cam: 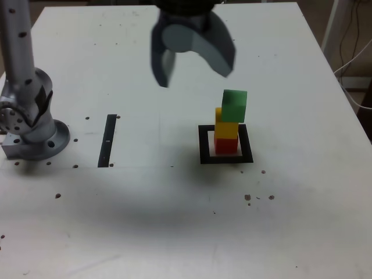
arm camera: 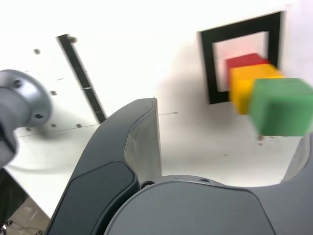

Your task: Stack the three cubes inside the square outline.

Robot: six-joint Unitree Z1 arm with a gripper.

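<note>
here, at the exterior view's left, the arm's grey base (cam: 35, 131) sits bolted on the white table (cam: 174, 232), its column rising out of the top of the frame. just to its right in that view a thin black strip (cam: 107, 140) lies flat on the table, running away from the camera. small dark specks are scattered over the tabletop around both.

further right and higher in the exterior view, the gripper (cam: 195, 70) hangs above the table with its two dark jaws spread wide apart and nothing between them. it is clear of the stack, up and to the exterior view's left of it, touching no cube.

right of the strip lies the square outline (cam: 203, 145), a thick black frame with a pale centre. inside that centre stands the red cube (cam: 226, 145), flat on the table. the yellow cube (cam: 225, 127) rests on the red one. the green cube (cam: 234, 106) sits on top of the yellow one, tilted and shifted toward the exterior view's right, so it overhangs a little. the wrist view shows the same three stacked, green (arm camera: 281, 106) nearest the camera, with one open jaw in the foreground.
</note>
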